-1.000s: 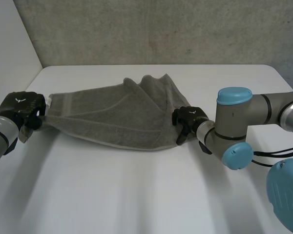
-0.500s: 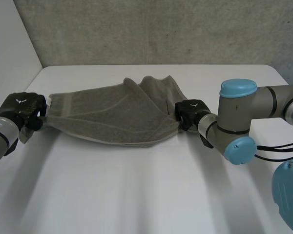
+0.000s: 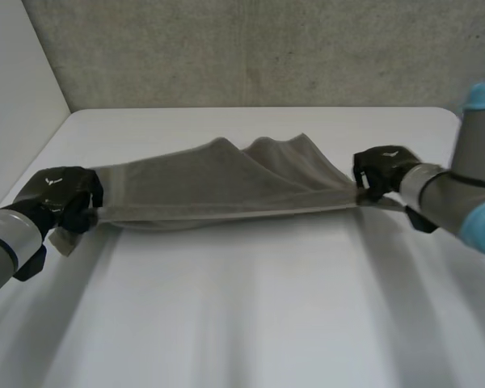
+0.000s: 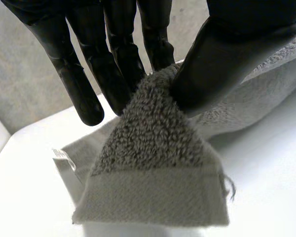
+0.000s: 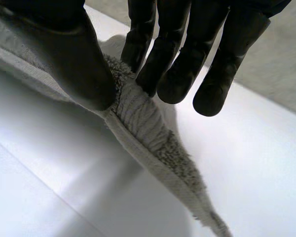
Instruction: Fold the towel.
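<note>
A grey towel hangs stretched above the white table between my two hands. My left hand pinches the towel's left end; in its wrist view the thumb presses the cloth against the fingers, with the hemmed corner and a white tag hanging below. My right hand pinches the towel's right end. In the right wrist view its thumb clamps the hemmed edge against the fingers, and a corner trails down past them.
A grey wall runs behind the table's far edge, and a pale wall stands at the left. My right arm reaches in from the right side.
My right hand closed on the towel's right end and pulled it right and up. The towel rose off the table and drew taut. My left hand shifted slightly right.
</note>
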Available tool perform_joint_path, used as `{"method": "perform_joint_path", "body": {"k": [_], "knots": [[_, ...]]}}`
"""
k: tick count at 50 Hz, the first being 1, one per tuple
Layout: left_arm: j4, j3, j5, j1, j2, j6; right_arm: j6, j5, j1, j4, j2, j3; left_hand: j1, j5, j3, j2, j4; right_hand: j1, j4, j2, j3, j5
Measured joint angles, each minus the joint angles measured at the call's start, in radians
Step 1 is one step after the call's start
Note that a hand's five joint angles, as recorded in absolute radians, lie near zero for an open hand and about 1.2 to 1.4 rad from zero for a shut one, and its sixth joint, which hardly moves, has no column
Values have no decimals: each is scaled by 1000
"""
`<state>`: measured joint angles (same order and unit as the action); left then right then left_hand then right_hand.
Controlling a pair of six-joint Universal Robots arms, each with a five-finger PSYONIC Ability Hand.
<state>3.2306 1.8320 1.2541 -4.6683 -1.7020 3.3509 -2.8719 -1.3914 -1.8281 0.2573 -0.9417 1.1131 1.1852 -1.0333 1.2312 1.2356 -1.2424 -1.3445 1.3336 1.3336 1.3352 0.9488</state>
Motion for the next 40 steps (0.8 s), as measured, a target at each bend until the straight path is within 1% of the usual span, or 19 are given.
{"method": "perform_joint_path", "body": {"k": [4,6,12,15,19,22,27,29,34,40], "knots": [[-16,27,-16,1,83,-1,51,12,51,5,-118,77,0,0,0,0,1,0,0,0,2,0],[-21,34,-19,2,110,-2,65,18,67,8,-156,98,0,1,-4,-3,8,0,0,0,3,0],[-55,58,-20,12,221,-1,125,76,134,86,-363,194,-1,4,-33,-40,48,0,0,6,3,0],[-75,64,-19,26,253,-1,142,107,147,126,-438,227,-1,4,-35,-44,52,0,0,6,3,0],[-100,64,-18,44,276,-1,153,147,153,168,-516,263,-1,4,-35,-45,52,0,0,6,3,0],[-112,61,-17,51,282,0,156,169,151,183,-549,277,-2,4,-37,-47,53,0,0,6,3,0],[-120,46,-18,42,282,5,161,194,142,188,-555,271,-2,13,-47,-53,60,0,0,6,3,0],[-120,35,-19,35,276,6,167,199,140,186,-534,254,-3,16,-51,-56,65,0,0,6,3,0],[-109,-38,-21,12,184,9,201,191,114,184,-356,110,-3,27,-63,-65,72,0,0,6,3,0],[-98,-156,-15,31,14,10,227,169,56,187,-161,-68,-5,34,-67,-70,78,0,0,6,3,0]]}}
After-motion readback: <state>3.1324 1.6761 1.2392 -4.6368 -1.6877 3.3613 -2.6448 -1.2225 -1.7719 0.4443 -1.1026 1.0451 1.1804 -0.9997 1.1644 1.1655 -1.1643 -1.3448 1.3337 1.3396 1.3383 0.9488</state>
